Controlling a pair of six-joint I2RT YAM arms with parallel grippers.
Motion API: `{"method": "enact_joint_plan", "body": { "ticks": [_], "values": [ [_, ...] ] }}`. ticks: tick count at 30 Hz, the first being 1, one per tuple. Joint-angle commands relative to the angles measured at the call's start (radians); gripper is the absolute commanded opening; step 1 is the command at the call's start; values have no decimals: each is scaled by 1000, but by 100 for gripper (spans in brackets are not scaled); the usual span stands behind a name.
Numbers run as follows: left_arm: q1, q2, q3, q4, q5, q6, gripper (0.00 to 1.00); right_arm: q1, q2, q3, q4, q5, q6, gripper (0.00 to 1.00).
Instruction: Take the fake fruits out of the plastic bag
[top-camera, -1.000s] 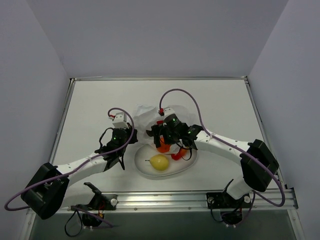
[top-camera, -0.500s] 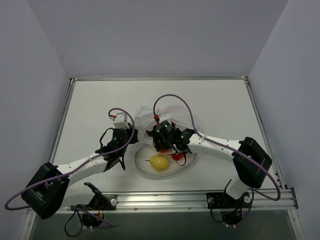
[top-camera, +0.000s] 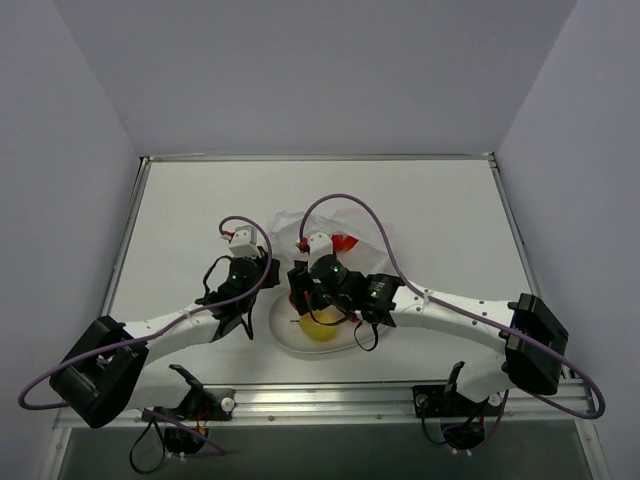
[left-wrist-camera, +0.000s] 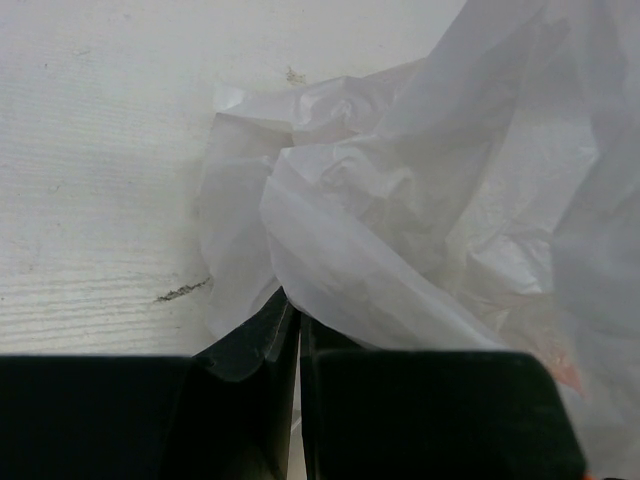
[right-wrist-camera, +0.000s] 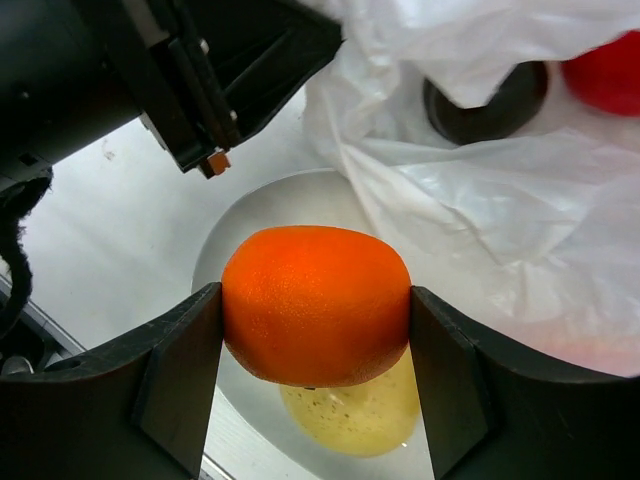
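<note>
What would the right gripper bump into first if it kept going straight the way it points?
The right gripper, shut on the orange, would probably meet the yellow fruit on the white plate first; the gap is hard to judge.

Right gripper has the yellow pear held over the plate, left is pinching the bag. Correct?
No: the right gripper holds the orange over the plate; the yellow pear lies on the plate beneath it, per the right wrist view. The left gripper does pinch the bag.
</note>
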Motion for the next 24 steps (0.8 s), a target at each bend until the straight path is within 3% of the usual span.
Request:
{"method": "enact_joint_plan", "body": {
  "ticks": [1,6,11,13,14,15,17,19,24],
  "values": [
    [-5,-9,32,54,10,-29,2,27,68,-24,103,-6,31,36],
    [0,-55,53,12,-19,-3,2,33,164,-15,264,41,48,35],
    [10,-60,67,-4,-25,21,2,43,208,-24,274,84,66,40],
    [16,-55,60,5,-25,24,2,46,216,-29,247,90,66,50],
    [21,-54,54,16,-24,24,2,47,213,-30,226,93,68,68],
    [24,-52,51,21,-18,24,2,46,198,-30,220,98,63,78],
    [30,-54,44,30,-11,24,2,37,173,-27,213,107,49,87],
    [30,-58,41,31,-11,26,2,-3,135,-21,221,95,43,84],
    [33,-48,40,42,-5,27,2,-82,174,49,247,176,86,52]
  ]
}}
